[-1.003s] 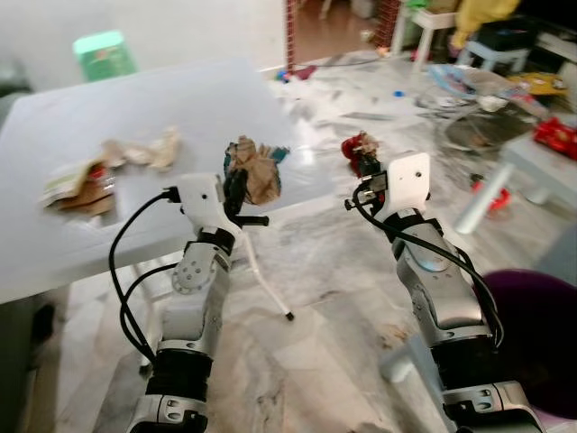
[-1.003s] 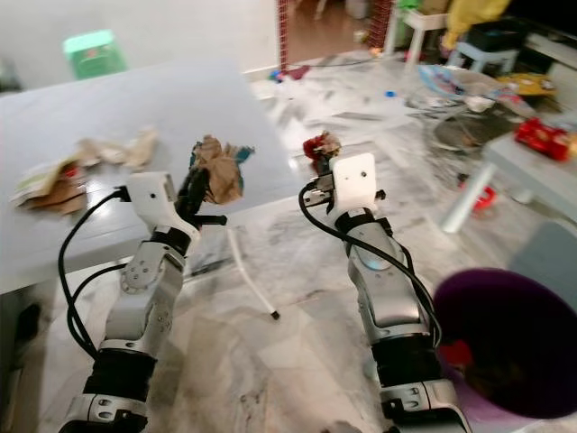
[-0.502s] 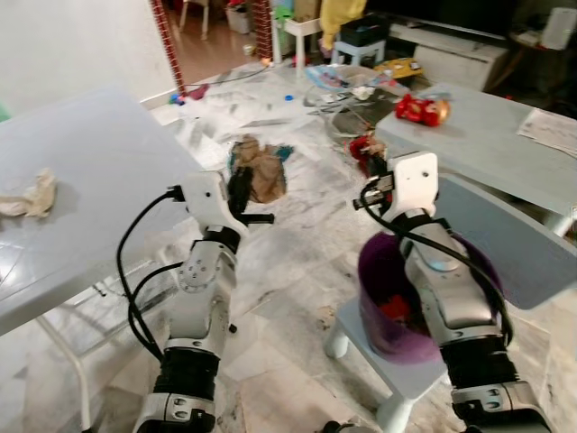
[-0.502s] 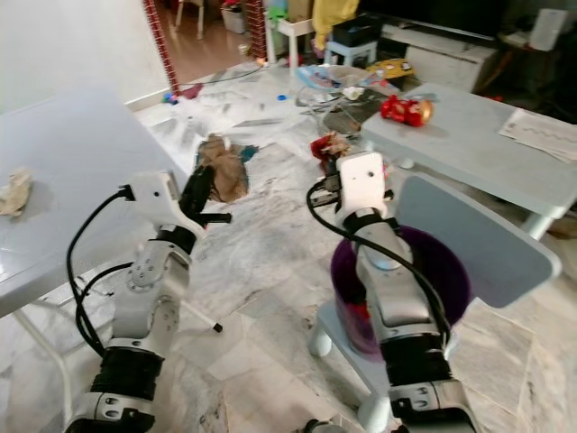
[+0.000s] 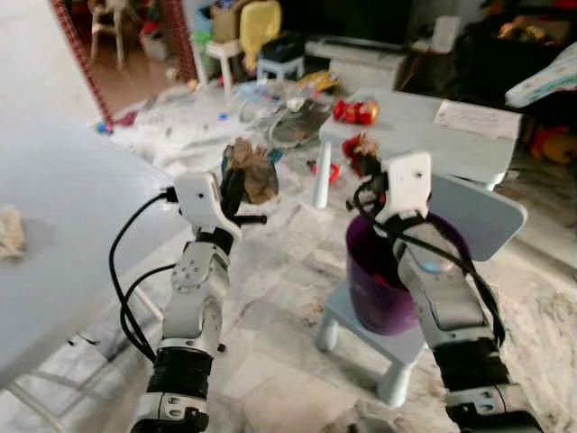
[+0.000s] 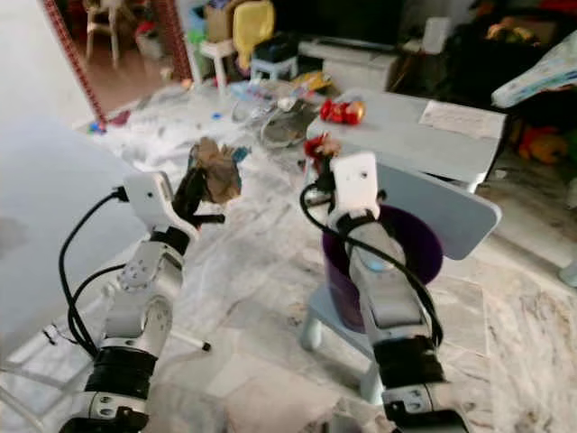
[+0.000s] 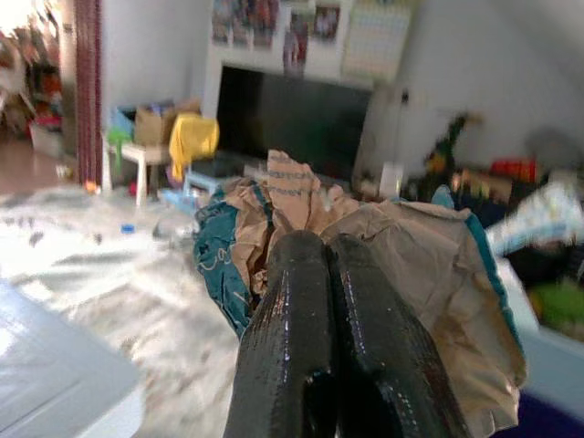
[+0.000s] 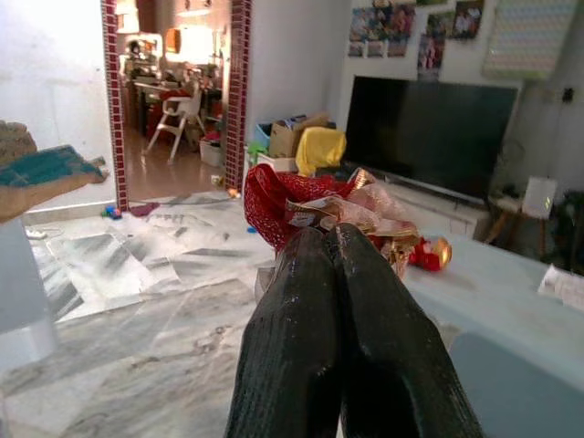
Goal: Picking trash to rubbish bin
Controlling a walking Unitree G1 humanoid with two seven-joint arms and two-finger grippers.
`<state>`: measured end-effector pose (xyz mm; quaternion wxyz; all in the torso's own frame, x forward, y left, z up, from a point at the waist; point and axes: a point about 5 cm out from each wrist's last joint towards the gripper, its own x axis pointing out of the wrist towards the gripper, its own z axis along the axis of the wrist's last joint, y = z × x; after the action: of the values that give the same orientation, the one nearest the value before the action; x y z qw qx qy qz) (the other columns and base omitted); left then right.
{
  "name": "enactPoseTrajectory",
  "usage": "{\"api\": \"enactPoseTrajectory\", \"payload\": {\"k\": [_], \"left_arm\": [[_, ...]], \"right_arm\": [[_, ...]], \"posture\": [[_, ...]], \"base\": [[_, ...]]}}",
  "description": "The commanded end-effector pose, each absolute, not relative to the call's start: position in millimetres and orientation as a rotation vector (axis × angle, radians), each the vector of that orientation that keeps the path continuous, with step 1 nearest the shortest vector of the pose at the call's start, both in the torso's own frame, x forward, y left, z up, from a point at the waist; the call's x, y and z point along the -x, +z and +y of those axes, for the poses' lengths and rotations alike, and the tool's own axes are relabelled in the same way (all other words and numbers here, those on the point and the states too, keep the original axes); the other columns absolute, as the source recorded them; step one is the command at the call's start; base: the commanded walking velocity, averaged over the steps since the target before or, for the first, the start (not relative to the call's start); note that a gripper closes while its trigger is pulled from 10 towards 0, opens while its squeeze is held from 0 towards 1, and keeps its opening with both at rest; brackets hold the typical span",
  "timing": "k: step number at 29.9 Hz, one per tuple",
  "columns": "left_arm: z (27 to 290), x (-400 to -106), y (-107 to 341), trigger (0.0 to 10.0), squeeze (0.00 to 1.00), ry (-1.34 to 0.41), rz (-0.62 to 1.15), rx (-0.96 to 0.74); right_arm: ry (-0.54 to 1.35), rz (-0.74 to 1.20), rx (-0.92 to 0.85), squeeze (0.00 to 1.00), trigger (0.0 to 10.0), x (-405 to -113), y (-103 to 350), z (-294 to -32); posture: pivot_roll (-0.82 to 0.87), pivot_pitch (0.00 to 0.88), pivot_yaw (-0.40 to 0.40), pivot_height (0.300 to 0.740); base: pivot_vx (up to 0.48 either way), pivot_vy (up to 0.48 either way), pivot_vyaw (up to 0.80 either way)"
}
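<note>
My left gripper [image 5: 236,183] is shut on a crumpled brown and teal paper wad [image 5: 253,174], held up in the air over the floor; the same paper wad [image 7: 383,246] fills the space beyond the black fingers [image 7: 310,338]. My right gripper [image 5: 365,165] is shut on a red crinkled wrapper [image 5: 358,151], held up beyond the far rim of the purple rubbish bin [image 5: 374,293]. That red wrapper [image 8: 315,205] sits at the tips of the closed fingers [image 8: 338,338]. The bin stands on a small pale blue chair [image 5: 482,216].
A white table [image 5: 63,225] with a scrap of crumpled paper [image 5: 11,232] runs along my left. A low grey table [image 5: 424,126] with a red toy [image 5: 357,111] stands behind the chair. Litter lies across the marble floor [image 5: 270,271] farther back.
The camera has swung right: the white table slid left and the purple bin on its chair came in front of me. Both grippers keep hold of their trash.
</note>
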<state>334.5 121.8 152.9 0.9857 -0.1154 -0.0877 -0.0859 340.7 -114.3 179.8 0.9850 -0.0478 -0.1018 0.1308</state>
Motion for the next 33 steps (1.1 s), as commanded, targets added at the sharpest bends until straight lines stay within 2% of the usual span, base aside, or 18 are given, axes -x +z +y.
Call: {"api": "enactPoseTrajectory", "payload": {"k": [1, 4, 17, 18, 20, 21, 25, 26, 33], "left_arm": [[114.6, -335.9, 157.6, 1.5, 0.0, -0.19, -0.184, 0.232], [114.5, -335.8, 157.7, 1.5, 0.0, -0.19, -0.184, 0.232], [113.4, -334.1, 158.2, 1.7, 0.0, -0.2, -0.19, 0.225], [113.4, -334.2, 158.5, 1.3, 0.0, -0.202, -0.19, 0.219], [113.6, -334.4, 158.6, 1.1, 0.0, -0.202, -0.191, 0.212], [114.0, -334.5, 158.7, 0.5, 0.0, -0.202, -0.192, 0.208], [114.4, -335.0, 159.3, 0.6, 0.0, -0.201, -0.196, 0.204], [114.5, -335.1, 159.4, 0.0, 0.0, -0.2, -0.197, 0.2], [115.5, -335.0, 160.7, 0.0, 0.0, -0.208, -0.215, 0.17]], "right_arm": [[0.239, -0.215, 0.107, 0.0, 10.0, -342.3, 183.8, -121.3], [0.237, -0.216, 0.105, 0.0, 10.0, -342.3, 184.1, -121.4], [0.234, -0.222, 0.096, 0.0, 10.0, -341.0, 183.2, -121.4], [0.234, -0.223, 0.096, 0.0, 10.0, -341.1, 183.3, -121.3], [0.233, -0.223, 0.096, 0.0, 10.0, -341.3, 183.2, -121.2], [0.23, -0.223, 0.095, 0.0, 10.0, -341.8, 183.2, -121.4], [0.225, -0.223, 0.093, 0.0, 10.0, -342.7, 183.8, -122.4], [0.224, -0.223, 0.093, 0.0, 10.0, -342.8, 183.8, -122.6], [0.218, -0.225, 0.095, 0.0, 10.0, -343.2, 184.2, -123.7]], "posture": [[-0.07, 0.059, 0.066, 0.74], [-0.07, 0.059, 0.065, 0.74], [-0.07, 0.065, 0.07, 0.74], [-0.07, 0.065, 0.07, 0.74], [-0.07, 0.063, 0.072, 0.74], [-0.07, 0.063, 0.072, 0.74], [-0.07, 0.061, 0.073, 0.74], [-0.07, 0.061, 0.073, 0.74], [-0.07, 0.059, 0.074, 0.74]], "base": [[0.0, 0.0, -0.77], [0.0, 0.0, -0.57], [0.0, 0.0, 0.0], [0.0, 0.0, 0.0], [0.0, 0.0, 0.0], [0.0, 0.0, 0.0], [0.0, 0.0, 0.0], [0.0, 0.0, 0.0], [0.321, 0.0, 0.0]]}}
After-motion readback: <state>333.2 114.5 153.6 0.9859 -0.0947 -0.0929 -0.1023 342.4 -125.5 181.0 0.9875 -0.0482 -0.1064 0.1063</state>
